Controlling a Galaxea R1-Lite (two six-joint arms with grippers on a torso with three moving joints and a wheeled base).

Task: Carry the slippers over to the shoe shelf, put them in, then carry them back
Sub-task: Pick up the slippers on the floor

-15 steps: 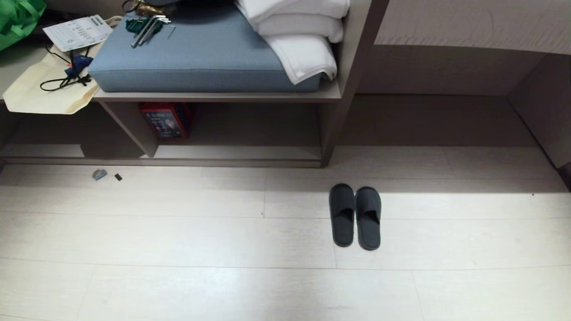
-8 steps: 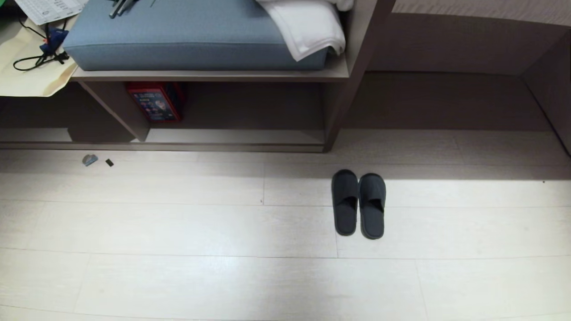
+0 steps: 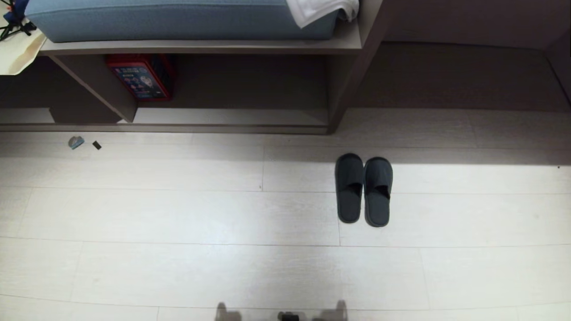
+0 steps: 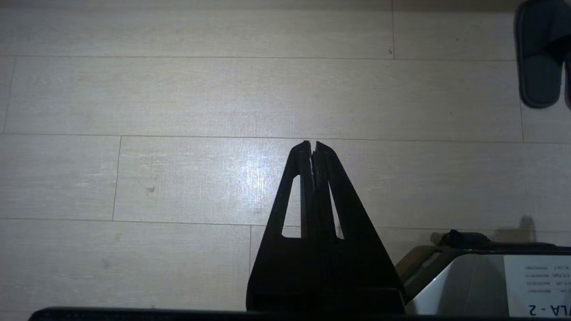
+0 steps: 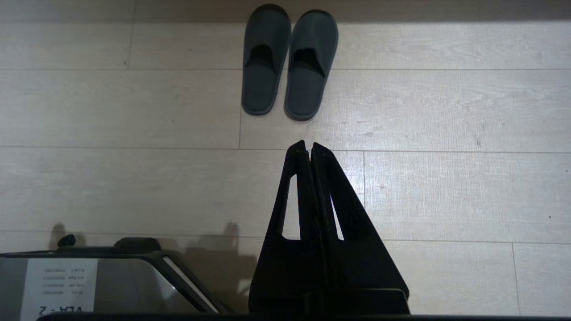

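Slippers [image 3: 364,190] side by side on floor | both tools clenched, empty | right tool [image 5: 310,149] nearest: release, then pinch both straps together.

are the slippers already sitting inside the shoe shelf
No, the slippers lie side by side on the pale floor, out in front of the shoe shelf and to the right of its end panel.

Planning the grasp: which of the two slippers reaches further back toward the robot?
The slipper on the robot's right: its heel ends nearer the robot than that of the left slipper beside it.
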